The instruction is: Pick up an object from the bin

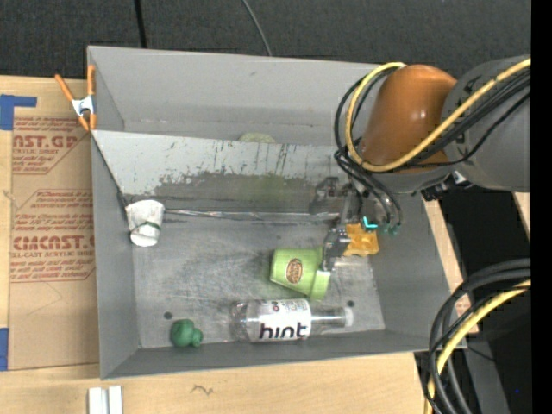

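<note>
Though whether apart or together unclear, pincer (330, 262) — down low — at right end of tipped green cup (291, 270).

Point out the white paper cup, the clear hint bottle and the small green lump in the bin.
white paper cup (145, 220): camera view, on its side wall at the bin's left.
clear hint bottle (280, 324): camera view, on its printed label.
small green lump (184, 335): camera view, on its middle.
</note>
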`<state>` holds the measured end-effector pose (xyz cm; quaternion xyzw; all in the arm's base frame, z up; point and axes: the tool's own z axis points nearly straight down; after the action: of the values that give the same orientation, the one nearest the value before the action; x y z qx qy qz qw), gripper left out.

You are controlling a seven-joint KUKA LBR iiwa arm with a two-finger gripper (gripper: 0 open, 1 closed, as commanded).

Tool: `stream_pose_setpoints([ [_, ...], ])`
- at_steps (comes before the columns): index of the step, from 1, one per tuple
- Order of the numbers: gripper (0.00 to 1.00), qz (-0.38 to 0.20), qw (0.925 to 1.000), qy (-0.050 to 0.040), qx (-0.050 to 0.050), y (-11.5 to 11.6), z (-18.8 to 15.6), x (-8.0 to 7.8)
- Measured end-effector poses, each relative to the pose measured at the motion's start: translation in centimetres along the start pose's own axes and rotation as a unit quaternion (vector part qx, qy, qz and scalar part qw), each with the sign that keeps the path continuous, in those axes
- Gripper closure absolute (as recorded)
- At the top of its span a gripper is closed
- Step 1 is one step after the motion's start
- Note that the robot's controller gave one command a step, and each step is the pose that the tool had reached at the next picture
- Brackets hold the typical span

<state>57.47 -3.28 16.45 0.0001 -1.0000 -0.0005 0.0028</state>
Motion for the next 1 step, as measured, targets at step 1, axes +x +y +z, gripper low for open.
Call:
stream_pose_setpoints([
  [1, 0.0, 0.0, 1.0, -0.0038, 0.0, 0.0, -0.35, -0.14],
])
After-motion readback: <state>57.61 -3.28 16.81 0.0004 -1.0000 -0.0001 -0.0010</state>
